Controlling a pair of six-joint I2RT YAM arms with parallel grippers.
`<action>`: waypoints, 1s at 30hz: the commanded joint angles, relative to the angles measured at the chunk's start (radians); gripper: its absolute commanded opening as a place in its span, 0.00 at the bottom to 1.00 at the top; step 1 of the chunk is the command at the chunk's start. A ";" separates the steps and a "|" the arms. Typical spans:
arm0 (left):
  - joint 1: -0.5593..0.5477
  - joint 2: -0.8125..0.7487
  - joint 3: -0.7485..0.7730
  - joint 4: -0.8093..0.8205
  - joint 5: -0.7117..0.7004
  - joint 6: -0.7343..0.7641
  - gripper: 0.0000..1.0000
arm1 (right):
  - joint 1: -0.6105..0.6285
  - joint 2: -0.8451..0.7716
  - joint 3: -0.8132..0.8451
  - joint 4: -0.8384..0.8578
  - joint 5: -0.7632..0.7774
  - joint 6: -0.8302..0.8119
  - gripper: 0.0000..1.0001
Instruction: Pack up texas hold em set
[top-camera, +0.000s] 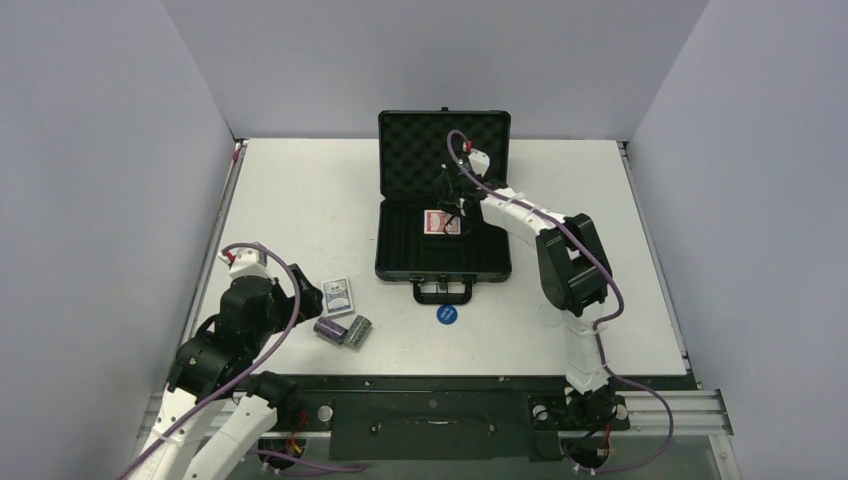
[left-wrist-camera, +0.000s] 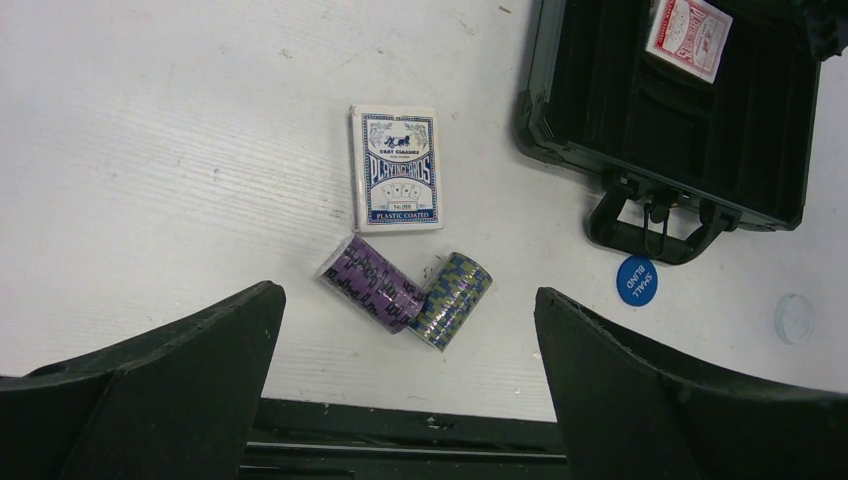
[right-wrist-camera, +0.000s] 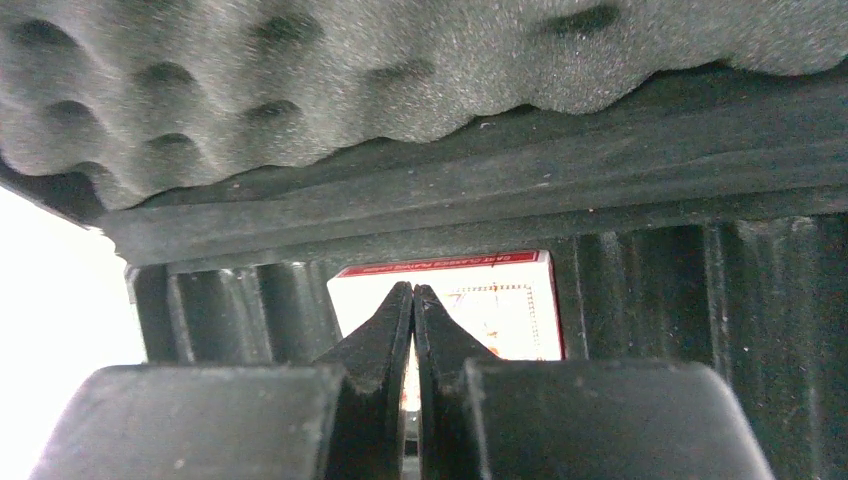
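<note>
Starting at the lower left of the top view, the left arm (top-camera: 245, 305) hangs over the desk (top-camera: 300, 200). The left jaws are spread wide with nothing between them. Just to its right on the desk lies the blue deck (top-camera: 338, 297), face up and flat. Below it, the purple chip stack (top-camera: 329, 329) and the green chip stack (top-camera: 358, 331) lie on their sides. In the left wrist view they touch at one end and form a V.

At the centre sits the black case (top-camera: 440, 270), open. Its lid (top-camera: 395, 135) stands upright at the back, lined with egg-crate foam (top-camera: 415, 160), and its handle (top-camera: 443, 291) points toward the bottom of the frame. The only thing lying in the ribbed base is the red deck (top-camera: 441, 222), flat near the rear wall.

Below the handle, the blue disc (top-camera: 447, 315) rests on the desk. The clear disc (left-wrist-camera: 794, 318) shows in the left wrist view and faintly in the top view, to the right of the blue one.

From the lower right, the right arm (top-camera: 565, 265) reaches into the case. The right jaws are pressed together, empty, their tips over the red deck. Whether they touch it cannot be told.
</note>
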 joint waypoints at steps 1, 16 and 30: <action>-0.008 0.006 0.000 0.039 -0.015 -0.003 0.96 | 0.007 0.053 0.009 0.036 0.013 0.007 0.00; -0.020 0.006 -0.001 0.039 -0.015 -0.001 0.96 | 0.023 0.069 -0.080 0.029 0.063 -0.041 0.00; -0.024 -0.018 -0.001 0.039 -0.010 0.001 0.96 | 0.119 -0.129 0.022 -0.115 0.242 -0.185 0.52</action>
